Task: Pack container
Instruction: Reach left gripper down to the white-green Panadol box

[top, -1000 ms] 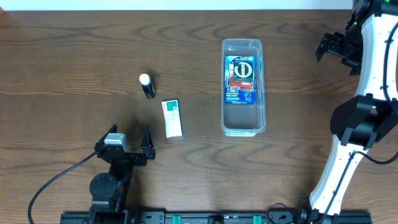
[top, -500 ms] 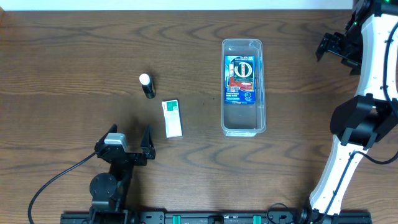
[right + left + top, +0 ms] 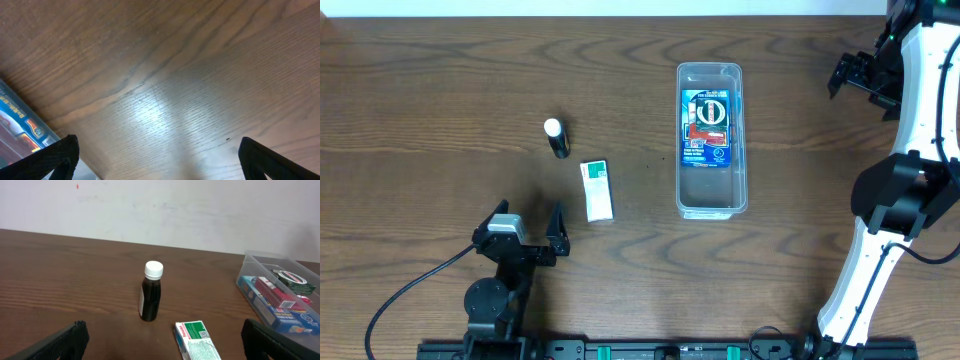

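1. Currently the left claw (image 3: 528, 218) is released, jaws spread wide with nothing between them. It hangs well above the near left part of the table (image 3: 420, 90), pointing toward the far edge. Its two dark fingers (image 3: 62, 341) show at the bottom corners of the left wrist view.
2. Just ahead of it lies a white-and-green box (image 3: 597, 190). It is flat, with its long side running away from the claw, a little right of the claw's centre line. It does not touch the fingers.
3. Beyond the box and a little to the left stands a dark bottle (image 3: 557, 138) with a white cap. It is upright on the wood, apart from the box.
4. Likewise the right claw (image 3: 860, 80) is released, jaws wide and holding nothing. It hangs over the far right part of the table. Its camera looks onto bare wood grain with a patch of glare.
5. Between the two claws is the clear container (image 3: 712, 195), right of centre, its long axis running near to far. It is well apart from the left claw. It is nearer the right claw but not touched by it. One corner shows at the lower left edge of the right wrist view.
6. Inside the container a blue printed packet (image 3: 708, 128) lies flat in the far and middle part. Red-and-white print and a dark round shape show on it. I cannot tell whether these are separate items.
7. Lastly, a black cable (image 3: 410, 290) trails from the left claw's wrist toward the near left edge.
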Robot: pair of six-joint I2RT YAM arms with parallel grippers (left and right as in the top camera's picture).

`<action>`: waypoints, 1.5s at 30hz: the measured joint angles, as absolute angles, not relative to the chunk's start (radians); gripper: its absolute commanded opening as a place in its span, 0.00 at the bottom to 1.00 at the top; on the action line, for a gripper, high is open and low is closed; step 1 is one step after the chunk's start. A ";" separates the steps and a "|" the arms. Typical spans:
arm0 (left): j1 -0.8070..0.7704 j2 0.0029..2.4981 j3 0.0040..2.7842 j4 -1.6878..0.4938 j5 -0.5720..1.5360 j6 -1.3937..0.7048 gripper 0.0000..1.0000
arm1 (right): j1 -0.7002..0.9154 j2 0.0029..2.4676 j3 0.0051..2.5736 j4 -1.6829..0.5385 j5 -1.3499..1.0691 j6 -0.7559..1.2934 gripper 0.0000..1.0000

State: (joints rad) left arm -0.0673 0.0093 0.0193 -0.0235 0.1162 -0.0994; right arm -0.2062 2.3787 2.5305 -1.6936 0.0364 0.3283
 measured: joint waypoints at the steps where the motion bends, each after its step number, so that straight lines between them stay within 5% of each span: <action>1: -0.067 0.009 0.019 -0.023 0.117 -0.099 0.98 | -0.206 2.379 2.531 -1.694 0.036 0.328 0.99; 28: -0.067 0.009 0.019 -0.019 0.123 -0.120 0.98 | -0.206 2.379 2.531 -1.693 0.036 0.328 0.99; 35: -0.067 0.009 0.038 -0.036 0.318 -0.207 0.98 | -0.206 2.379 2.531 -1.694 0.036 0.328 0.99; 45: -0.068 0.190 0.464 -0.485 0.428 -0.204 0.98 | -0.206 2.379 2.530 -1.693 0.034 0.328 0.99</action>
